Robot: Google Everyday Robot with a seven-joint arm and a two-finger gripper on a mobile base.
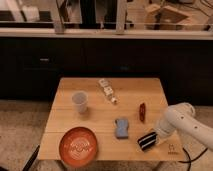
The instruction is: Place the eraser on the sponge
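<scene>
At the front left corner of the wooden table (150,90) an orange plate (77,146) is seen, set well apart from the task's things and seemingly of no concern to them. Behind it a white cup (80,101) is stood upright, also out of the way. Further right, toward the back, a few small pale pieces (106,86) are scattered; what they are cannot be told. The sponge (121,128) is laid flat near the front middle of the table, apart from everything else, its blue top turned upward and bare, so that a clear landing face is offered. No eraser is seen on it, and which of the small things is the eraser cannot be settled. Just right of the sponge and a little further back a dark red oblong piece (142,112) is laid. In front of that, low over the table's front edge and near the sponge's right side, the gripper (147,141) is held, carried by the pale arm (180,122) reaching in from the right. Whether anything is gripped in it, and how it is set, cannot be told; its closeness to the sponge is judged to suit work on that side.
</scene>
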